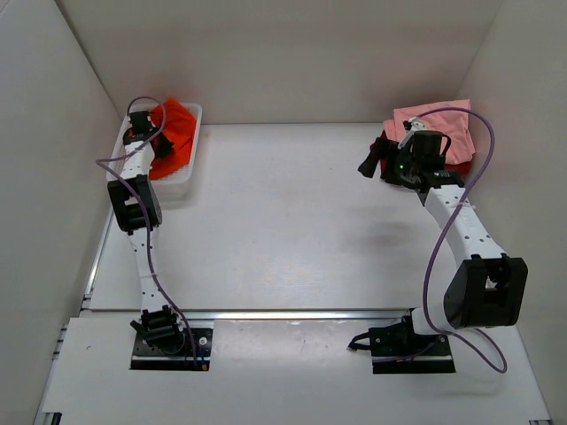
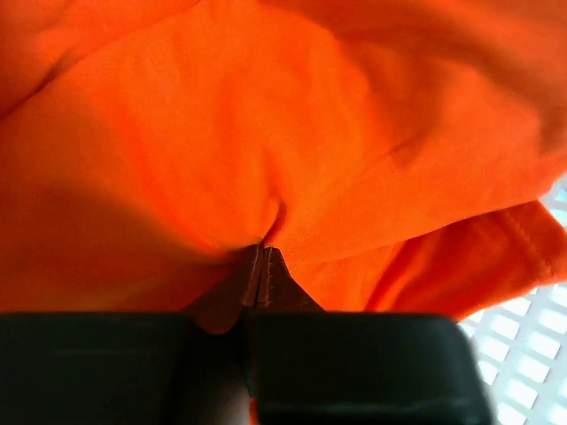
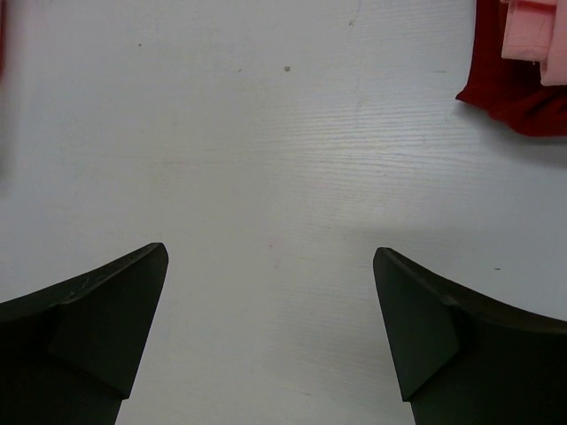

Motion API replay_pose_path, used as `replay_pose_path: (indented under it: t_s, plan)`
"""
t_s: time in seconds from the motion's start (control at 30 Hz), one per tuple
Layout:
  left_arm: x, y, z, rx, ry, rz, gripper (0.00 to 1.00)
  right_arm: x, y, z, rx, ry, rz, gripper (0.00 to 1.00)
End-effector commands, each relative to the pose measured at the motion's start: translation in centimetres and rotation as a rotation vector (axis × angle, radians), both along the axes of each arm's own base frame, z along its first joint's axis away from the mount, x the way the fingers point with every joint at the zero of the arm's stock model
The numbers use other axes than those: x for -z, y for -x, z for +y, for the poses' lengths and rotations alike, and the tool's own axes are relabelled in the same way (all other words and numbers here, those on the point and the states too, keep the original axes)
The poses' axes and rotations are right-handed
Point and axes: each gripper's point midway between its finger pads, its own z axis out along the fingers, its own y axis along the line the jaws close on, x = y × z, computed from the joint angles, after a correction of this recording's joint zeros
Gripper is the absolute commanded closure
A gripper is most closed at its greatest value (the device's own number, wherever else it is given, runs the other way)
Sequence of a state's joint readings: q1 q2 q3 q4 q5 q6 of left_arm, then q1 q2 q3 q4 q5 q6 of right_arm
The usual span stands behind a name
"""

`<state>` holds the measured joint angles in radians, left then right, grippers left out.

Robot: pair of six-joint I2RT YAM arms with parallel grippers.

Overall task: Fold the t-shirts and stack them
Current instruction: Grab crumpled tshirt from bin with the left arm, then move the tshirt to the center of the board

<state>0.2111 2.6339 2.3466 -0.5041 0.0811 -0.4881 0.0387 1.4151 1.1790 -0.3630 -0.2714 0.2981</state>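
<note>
Two arms are seen here, posed pretty differently. The left arm (image 1: 137,208) is stretched far forward along the left edge of the surface (image 1: 283,221), with its wrist tipped down into the white mesh basket (image 1: 182,184) at the far left. The left pincer (image 2: 263,266) is clamped tight on a pinch of the orange t-shirt (image 1: 177,124), and in the wrist view the cloth is puckered right where the tips meet. That shirt is bunched up inside the basket, so no neck or hem direction can be made out, tbh. The heap's long axis is run roughly near-to-far along the basket, with one bit draped over the far rim. The right arm (image 1: 461,230) is folded with its elbow low at the near right and its forearm angled up toward the far right corner. The right pincer (image 3: 270,266) is held wide apart over bare surface, with nothing gripped, and pointed leftward. Just beside it, the pink t-shirt (image 1: 438,115) is laid flat on top of the dark red t-shirt (image 1: 388,135). Both are folded, and the stack is turned slightly askew to the surface's edges.
</note>
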Motion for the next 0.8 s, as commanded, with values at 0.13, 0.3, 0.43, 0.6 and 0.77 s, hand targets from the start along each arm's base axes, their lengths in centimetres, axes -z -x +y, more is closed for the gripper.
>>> replay_pose_path:
  t_s: [0.13,0.3,0.43,0.6,0.77]
  plan:
    - [-9.4,-0.8,-2.1,0.033,-0.001,-0.103,1.0,-2.9,-0.4,0.7,-0.011,-0.037,-0.098,0.01]
    - [-28.1,1.4,-7.5,0.021,-0.176,-0.407,1.0,-1.8,-0.1,2.6,-0.048,-0.079,-0.057,0.01]
    - [-38.4,8.9,-14.7,0.135,-0.171,-0.628,1.0,-2.2,0.8,3.8,-0.072,-0.097,-0.064,0.01]
    - [-43.8,18.0,-22.1,0.311,-0.084,-0.747,1.0,-1.4,2.5,4.9,-0.099,-0.183,-0.07,0.01]
    - [-45.1,25.3,-29.1,0.533,0.108,-0.78,1.0,-1.4,3.4,5.5,-0.107,-0.137,-0.065,0.01]
